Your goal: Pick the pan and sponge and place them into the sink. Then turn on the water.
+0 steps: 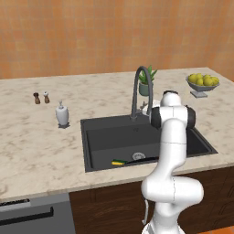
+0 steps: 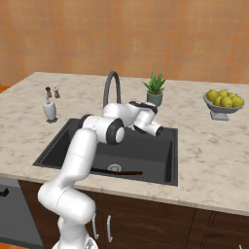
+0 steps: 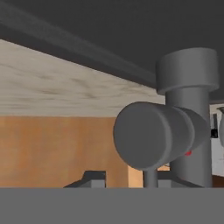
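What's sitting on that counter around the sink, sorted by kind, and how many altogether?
Shakers: 2
Soap dispenser: 1
Potted plant: 1
Fruit bowl: 1
Total: 5

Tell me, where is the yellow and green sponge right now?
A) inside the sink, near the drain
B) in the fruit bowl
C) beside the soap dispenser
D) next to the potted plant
A: the sponge lies on the floor of the sink, just left of the drain.

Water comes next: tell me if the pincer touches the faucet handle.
Cannot tell. The hand view shows the handle close ahead, but no contact or gap with the pincer is plain.
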Robot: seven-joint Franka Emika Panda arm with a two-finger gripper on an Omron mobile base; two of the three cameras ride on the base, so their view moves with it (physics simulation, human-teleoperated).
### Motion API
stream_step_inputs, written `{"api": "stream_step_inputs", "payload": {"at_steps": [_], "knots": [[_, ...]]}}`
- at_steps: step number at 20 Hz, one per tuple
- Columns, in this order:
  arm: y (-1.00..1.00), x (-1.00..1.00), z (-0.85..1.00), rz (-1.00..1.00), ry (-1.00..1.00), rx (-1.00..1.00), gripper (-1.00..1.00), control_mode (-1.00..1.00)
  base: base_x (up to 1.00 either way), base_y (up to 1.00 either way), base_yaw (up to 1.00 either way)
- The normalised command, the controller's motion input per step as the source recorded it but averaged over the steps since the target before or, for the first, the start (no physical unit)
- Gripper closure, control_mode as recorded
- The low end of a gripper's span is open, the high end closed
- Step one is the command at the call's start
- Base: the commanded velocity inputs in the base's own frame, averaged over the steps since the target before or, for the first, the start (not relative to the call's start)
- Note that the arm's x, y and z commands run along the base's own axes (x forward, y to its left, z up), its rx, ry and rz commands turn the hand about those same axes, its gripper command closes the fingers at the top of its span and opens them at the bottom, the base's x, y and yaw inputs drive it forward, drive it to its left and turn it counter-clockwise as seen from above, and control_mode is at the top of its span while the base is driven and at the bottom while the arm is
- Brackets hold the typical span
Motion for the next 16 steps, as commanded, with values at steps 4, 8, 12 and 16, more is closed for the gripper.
{"api": "stream_step_inputs", "payload": {"at_steps": [4,8,12,16], "knots": [[0.00,0.13,0.00,-0.14,0.00,0.00,1.00,-1.00,0.00,0.00,0.00],[-0.06,0.31,0.00,-0.28,0.10,0.00,1.00,-1.00,0.00,0.00,0.00],[-0.47,0.46,0.00,-0.12,0.25,0.09,1.00,-1.00,0.00,0.00,0.00],[-0.76,0.46,0.00,-0.02,0.32,0.17,1.00,-1.00,0.00,0.00,0.00]]}}
